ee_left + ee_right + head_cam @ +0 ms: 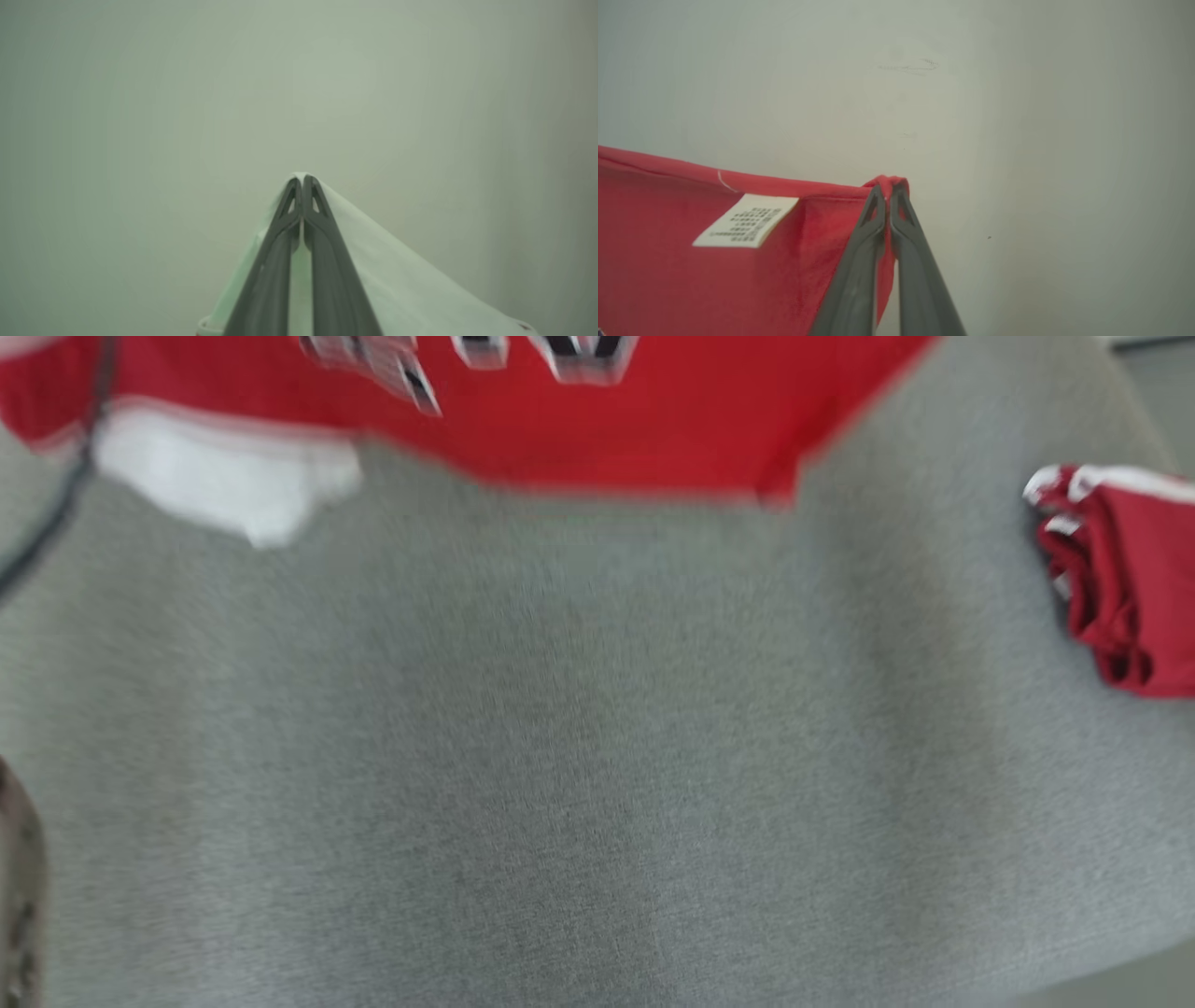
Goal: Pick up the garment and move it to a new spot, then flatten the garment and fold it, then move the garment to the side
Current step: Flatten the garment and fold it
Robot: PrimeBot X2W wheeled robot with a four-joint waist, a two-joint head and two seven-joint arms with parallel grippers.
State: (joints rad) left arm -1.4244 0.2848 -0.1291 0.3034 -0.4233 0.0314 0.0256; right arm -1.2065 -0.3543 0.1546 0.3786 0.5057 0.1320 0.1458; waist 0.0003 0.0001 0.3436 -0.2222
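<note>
The left gripper (pixel 302 179) has its two fingers pressed together on a fold of white cloth (pixel 402 284), which drapes away toward 5 o'clock in its wrist view. The right gripper (pixel 889 186) pinches a bunched corner of red hem. From there the garment (pixel 668 261) hangs off toward 8 o'clock, its care label (pixel 747 226) near the fingers at 9 o'clock. Both wrist views look onto a pale wall (pixel 1017 116), so the arms seem raised with the cloth held up between them. In the blurred head view the garment's red body with its smeared lettering fills 12 o'clock, and the white cloth, a sleeve by the look, shows at 10 o'clock. The lower edge appears to hang above the grey table (pixel 560 756); whether it brushes the far side I cannot tell. The step in hand looks like carrying the garment to a new spot. To do it well, hold both pinches firm, set the grippers level and well apart so the top edge is taut, and let the trailing edge touch down first so the body lays out flat. Open room is wide from the table's centre to 6 o'clock. Mind the folded red bundle (pixel 1130 579) at 3 o'clock near the table's right rim, and the dark cable (pixel 56 513) at 10 o'clock.
</note>
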